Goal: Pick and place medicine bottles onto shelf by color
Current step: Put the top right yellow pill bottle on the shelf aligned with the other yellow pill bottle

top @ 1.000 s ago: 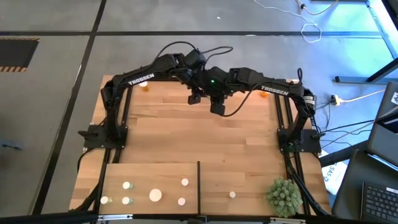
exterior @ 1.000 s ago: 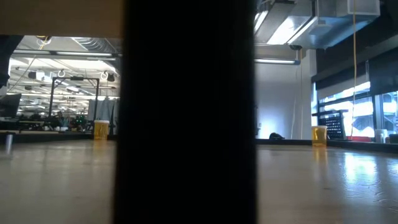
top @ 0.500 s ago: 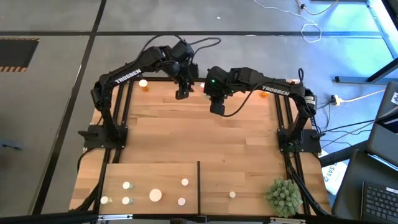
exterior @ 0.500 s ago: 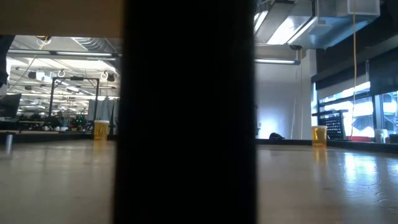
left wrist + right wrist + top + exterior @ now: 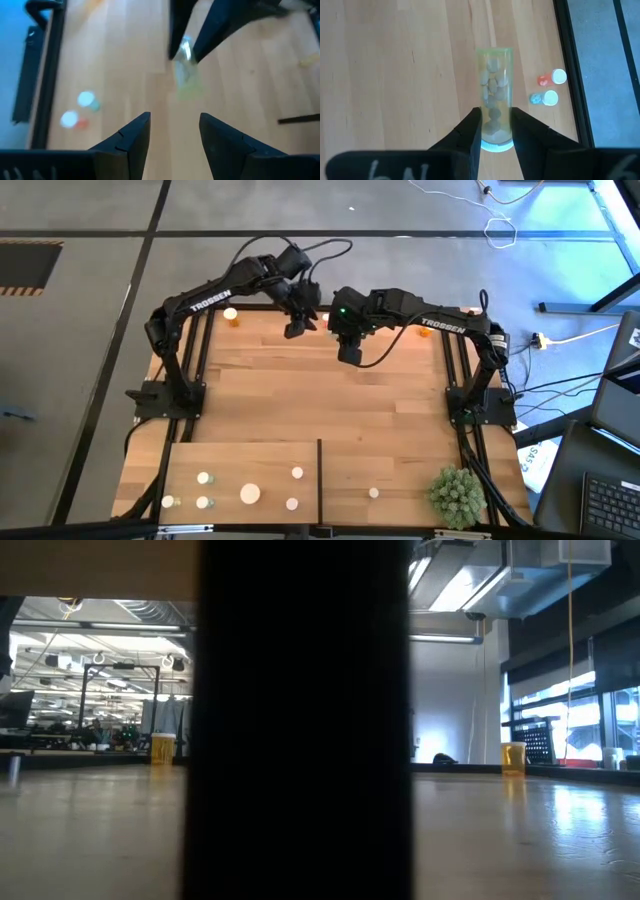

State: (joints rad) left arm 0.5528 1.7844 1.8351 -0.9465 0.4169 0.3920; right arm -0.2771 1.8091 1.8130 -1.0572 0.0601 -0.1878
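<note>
- A green see-through bottle [image 5: 494, 95] full of pale pills hangs above the table, pinched near its white cap.
- Two small bottles [image 5: 550, 88] lie on the table near its edge, one orange, one maybe bluish.
- An orange bottle [image 5: 231, 315] stands at the far left corner.
- The pale shelf [image 5: 240, 458] holds six white-capped bottles [image 5: 249, 493] left of its dark divider and one bottle [image 5: 374, 493] right of it.

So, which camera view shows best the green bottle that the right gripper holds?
The right wrist view: the green bottle fills the middle, pinched between the right gripper. The left wrist view shows it blurred; the high and low views hide it.
</note>
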